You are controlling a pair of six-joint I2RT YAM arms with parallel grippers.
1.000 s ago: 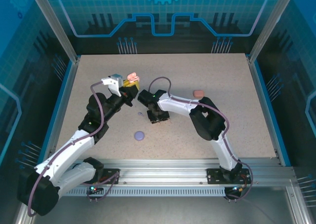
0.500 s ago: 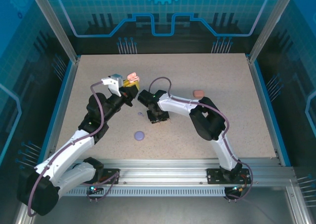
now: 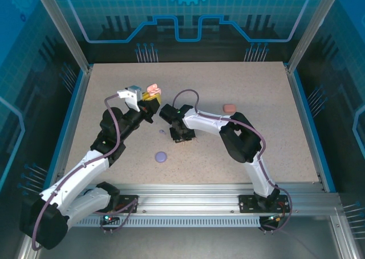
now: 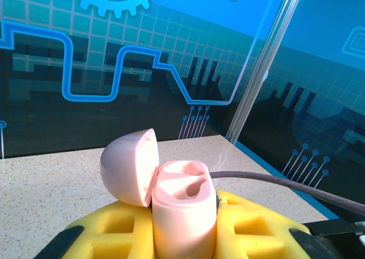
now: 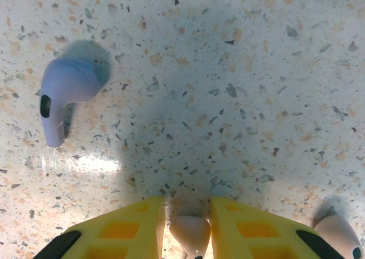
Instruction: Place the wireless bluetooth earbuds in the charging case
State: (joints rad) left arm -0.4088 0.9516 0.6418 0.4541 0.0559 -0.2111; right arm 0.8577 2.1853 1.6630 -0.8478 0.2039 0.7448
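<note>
My left gripper (image 4: 183, 230) is shut on a pale pink charging case (image 4: 181, 185), held upright above the table with its lid (image 4: 128, 165) swung open and both sockets empty. From above, the case (image 3: 154, 90) sits at the left gripper (image 3: 149, 102). My right gripper (image 5: 187, 207) is down at the tabletop, open, with its yellow fingers (image 5: 125, 230) on either side of a pale pink earbud (image 5: 191, 235); a thin gap shows on the bud's left. A purple earbud (image 5: 63, 96) lies ahead to the left. Another pale pink earbud (image 5: 340, 236) lies at the lower right.
A shut purple case (image 3: 161, 156) lies nearer the arm bases. A coral case (image 3: 229, 108) lies just beyond the right arm. The right gripper (image 3: 181, 137) points down mid-table, with the purple earbud (image 3: 162, 132) just to its left.
The right gripper's fingers have narrowed around the pale pink earbud. Both arms stay where they were, and the left still holds the open case.
</note>
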